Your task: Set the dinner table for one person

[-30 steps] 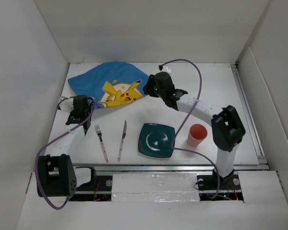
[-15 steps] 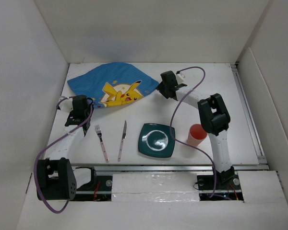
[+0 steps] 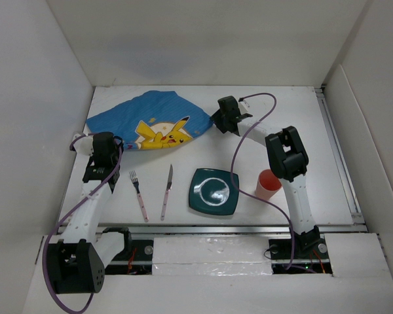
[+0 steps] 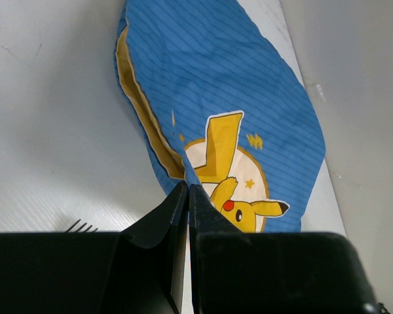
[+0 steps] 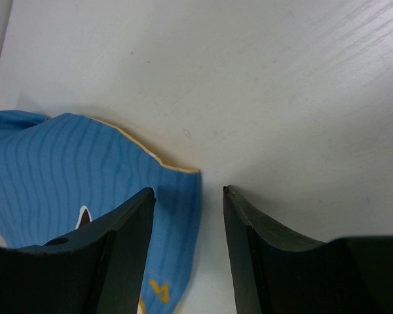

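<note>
2 sets of jaws tend the placemat (image 3: 160,118) at the far left of the table (image 3: 301,118): left jaws clamp its edge, right jaws gape empty at its corner and should close there before both drag it level.

White dinner table (image 3: 295,104) seen from above, metal rail (image 3: 337,150) along its right edge. Near row, left to right: fork (image 3: 139,190), knife (image 3: 167,191), dark green square plate (image 3: 213,191), coral cup (image 3: 267,184) (upright, just beside the plate). Far left: rumpled blue placemat (image 3: 150,121).
</note>
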